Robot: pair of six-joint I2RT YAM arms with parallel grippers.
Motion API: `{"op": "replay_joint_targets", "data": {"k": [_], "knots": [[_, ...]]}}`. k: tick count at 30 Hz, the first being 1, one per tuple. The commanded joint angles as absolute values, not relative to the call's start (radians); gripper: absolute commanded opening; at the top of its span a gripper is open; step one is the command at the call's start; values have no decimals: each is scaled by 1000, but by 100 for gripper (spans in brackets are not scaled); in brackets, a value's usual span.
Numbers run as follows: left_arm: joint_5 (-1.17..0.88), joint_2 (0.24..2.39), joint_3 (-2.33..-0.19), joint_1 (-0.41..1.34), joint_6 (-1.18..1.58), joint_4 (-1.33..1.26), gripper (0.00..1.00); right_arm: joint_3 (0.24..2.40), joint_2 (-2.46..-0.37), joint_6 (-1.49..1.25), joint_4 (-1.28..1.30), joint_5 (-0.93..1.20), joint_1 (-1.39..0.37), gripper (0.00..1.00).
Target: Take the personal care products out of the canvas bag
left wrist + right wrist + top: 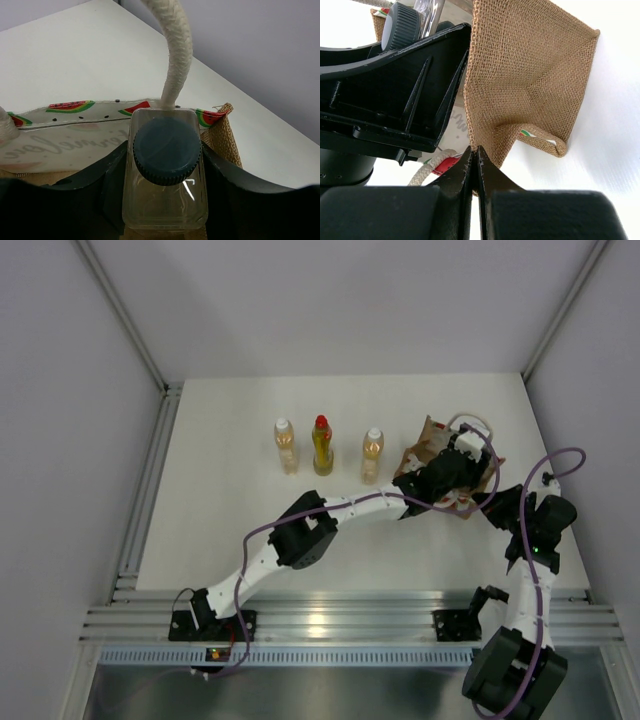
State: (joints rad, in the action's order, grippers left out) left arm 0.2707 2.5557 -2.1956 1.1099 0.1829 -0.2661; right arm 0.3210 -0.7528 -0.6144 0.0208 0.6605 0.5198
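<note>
Two amber bottles with white caps (pixel 286 446) (pixel 372 456) and a yellow bottle with a red cap (pixel 322 446) stand in a row on the table. The tan canvas bag (pixel 432 444) sits at the right. My left gripper (pixel 440 475) is at the bag's mouth, shut on the clear bottle with the dark grey cap (pixel 166 150). The bag's white panel with red prints (pixel 65 140) and a white handle (pixel 176 50) show behind it. My right gripper (pixel 475 150) is shut on the edge of the burlap bag (pixel 530 75).
A white table (pixel 230 540) with grey walls on three sides. A metal rail (pixel 340 620) runs along the near edge. Purple cables (pixel 500 510) loop around both arms near the bag.
</note>
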Motion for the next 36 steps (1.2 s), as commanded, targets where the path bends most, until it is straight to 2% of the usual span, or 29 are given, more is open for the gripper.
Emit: {"op": "replay_joint_targets", "data": {"k": [1,16,36], "knots": [[285,2493,-2233,1114,198,-272,0,308,-752,-615,12,683,512,1],[357,2323,-2233,1108,196,-253,0,291,-755,-632,-24,666,512,0],[276,2178,-2211,1100,152,-173,0,325,-764,-747,-29,601,512,0]]}}
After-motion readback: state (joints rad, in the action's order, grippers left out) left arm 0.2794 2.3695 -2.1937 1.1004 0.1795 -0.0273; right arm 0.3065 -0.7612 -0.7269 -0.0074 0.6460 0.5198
